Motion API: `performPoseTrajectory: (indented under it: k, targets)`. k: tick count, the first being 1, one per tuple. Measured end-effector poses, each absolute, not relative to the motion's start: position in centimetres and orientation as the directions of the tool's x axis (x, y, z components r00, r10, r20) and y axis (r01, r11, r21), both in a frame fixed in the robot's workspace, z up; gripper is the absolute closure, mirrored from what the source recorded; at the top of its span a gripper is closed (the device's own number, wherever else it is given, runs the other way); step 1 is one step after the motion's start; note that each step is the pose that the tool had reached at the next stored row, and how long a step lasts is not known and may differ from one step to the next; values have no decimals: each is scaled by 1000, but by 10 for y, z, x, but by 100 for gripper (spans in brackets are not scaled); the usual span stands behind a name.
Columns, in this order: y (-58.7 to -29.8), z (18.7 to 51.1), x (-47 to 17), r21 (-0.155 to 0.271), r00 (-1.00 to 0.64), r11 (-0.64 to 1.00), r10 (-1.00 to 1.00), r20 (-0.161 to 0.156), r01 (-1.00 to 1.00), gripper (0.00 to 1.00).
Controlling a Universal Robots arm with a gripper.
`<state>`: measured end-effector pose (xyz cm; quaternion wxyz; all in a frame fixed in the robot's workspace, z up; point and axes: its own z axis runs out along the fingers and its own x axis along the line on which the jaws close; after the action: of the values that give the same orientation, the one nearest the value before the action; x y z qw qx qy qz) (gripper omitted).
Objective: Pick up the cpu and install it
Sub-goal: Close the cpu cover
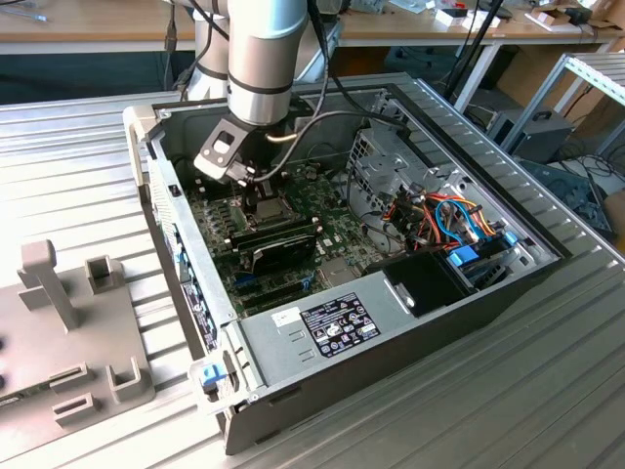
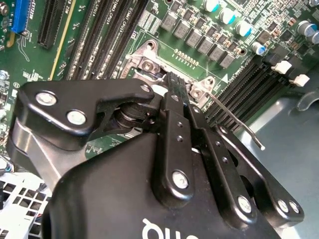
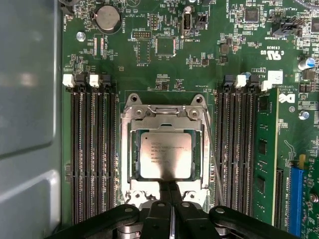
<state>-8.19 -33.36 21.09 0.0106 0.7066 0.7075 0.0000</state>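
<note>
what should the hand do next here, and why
Probably lift the hand straight up a little. The cpu already lies flat in the socket, and the hand is shut at its edge, gripping nothing, while the lever stands unlatched.

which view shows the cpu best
First wrist view: the cpu lies in its socket, whole top visible. In the second wrist view the pincer hides it; in the exterior view it's too small to tell.

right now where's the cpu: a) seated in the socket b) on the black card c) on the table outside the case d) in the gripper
a: in the first wrist view the cpu lies flat in the socket, with the gripper shut by its edge.
</note>
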Motion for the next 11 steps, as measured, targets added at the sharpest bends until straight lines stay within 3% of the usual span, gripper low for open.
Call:
performPoseTrajectory:
  k: [11]
  targets:
    - [-334, 207, -82, 15, -1, 1, 1000, -15, 1000, 89]
